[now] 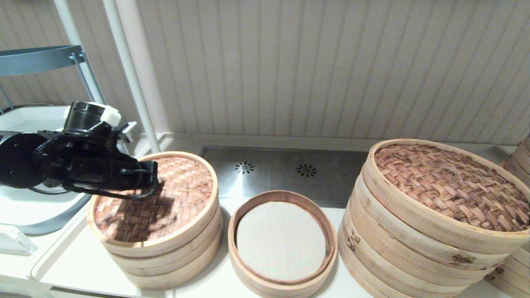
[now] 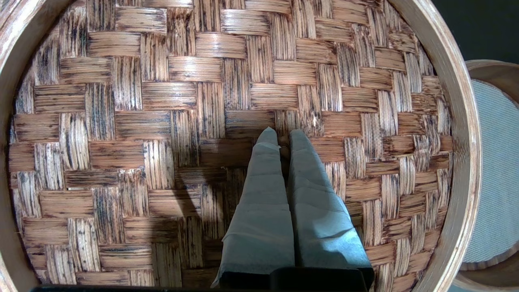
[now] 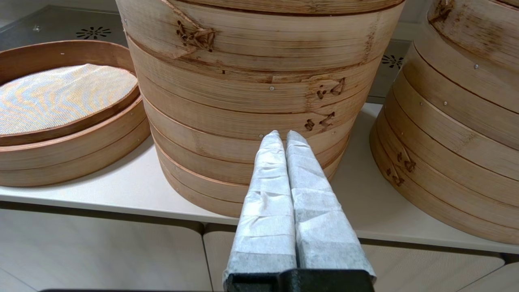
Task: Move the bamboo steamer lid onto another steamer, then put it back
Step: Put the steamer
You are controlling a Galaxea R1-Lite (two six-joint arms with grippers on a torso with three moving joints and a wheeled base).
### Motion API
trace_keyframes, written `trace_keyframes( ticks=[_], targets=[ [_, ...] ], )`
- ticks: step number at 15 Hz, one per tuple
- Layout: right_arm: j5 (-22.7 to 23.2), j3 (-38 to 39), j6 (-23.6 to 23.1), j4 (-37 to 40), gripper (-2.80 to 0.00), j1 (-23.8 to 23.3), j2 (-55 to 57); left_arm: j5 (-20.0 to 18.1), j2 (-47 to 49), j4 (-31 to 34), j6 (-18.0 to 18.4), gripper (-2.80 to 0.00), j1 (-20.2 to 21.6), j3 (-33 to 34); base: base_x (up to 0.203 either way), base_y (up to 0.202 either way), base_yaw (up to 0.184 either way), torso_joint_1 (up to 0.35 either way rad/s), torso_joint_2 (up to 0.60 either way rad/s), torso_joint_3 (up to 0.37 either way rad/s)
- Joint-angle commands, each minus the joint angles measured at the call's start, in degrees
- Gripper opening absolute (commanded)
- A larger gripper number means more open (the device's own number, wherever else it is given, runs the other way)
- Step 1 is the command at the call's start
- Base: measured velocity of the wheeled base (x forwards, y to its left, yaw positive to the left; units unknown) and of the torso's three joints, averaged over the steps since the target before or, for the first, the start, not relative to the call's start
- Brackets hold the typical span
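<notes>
The bamboo steamer lid (image 1: 182, 186), reddish-brown weave with a pale rim, lies flat on the small three-ring steamer stack (image 1: 174, 260) at the left; the stack's liner is hidden under it. My left gripper (image 1: 156, 181) reaches over the lid from the left. In the left wrist view the left gripper (image 2: 284, 140) points down at the middle of the lid (image 2: 162, 121), jaws pinched together on the tiny centre loop. My right gripper (image 3: 282, 136) is shut on nothing, low in front of the counter edge, facing the large stack (image 3: 259, 81); the head view does not show it.
A low basket (image 1: 285, 194) with a dark inner rim and cream liner sits just right of the small stack. The very large stack with its big woven lid (image 1: 447, 186) stands right of that, and another stack (image 1: 519, 161) at the far right. A white post (image 1: 132, 74) rises behind the left arm.
</notes>
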Motion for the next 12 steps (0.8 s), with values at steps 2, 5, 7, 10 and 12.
trace_keyframes(
  ticks=[2, 5, 7, 10, 12],
  targets=[
    [0.0, 0.0, 0.0, 0.0, -2.8, 0.0, 0.1, -0.1, 1.2, -0.1, -0.1, -2.8, 0.1, 0.0, 0.0, 0.0, 0.0, 0.0, 0.0, 0.0],
    [0.0, 0.0, 0.0, 0.0, -2.8, 0.0, 0.1, -0.1, 1.8, -0.2, 0.0, -2.8, 0.5, 0.0, 0.0, 0.0, 0.0, 0.0, 0.0, 0.0],
    [0.0, 0.0, 0.0, 0.0, -2.8, 0.0, 0.1, -0.7, 2.2, -0.5, 0.0, -2.8, 1.0, 0.0, 0.0, 0.0, 0.0, 0.0, 0.0, 0.0],
    [0.0, 0.0, 0.0, 0.0, -2.8, -0.1, 0.1, -1.3, 2.9, -2.1, -0.1, -2.8, 1.6, 0.4, 0.0, 0.0, 0.0, 0.0, 0.0, 0.0],
    [0.0, 0.0, 0.0, 0.0, -2.8, 0.0, 0.1, -1.3, 3.2, -2.2, -0.1, -2.8, 1.6, 0.4, 0.0, 0.0, 0.0, 0.0, 0.0, 0.0]
  ],
)
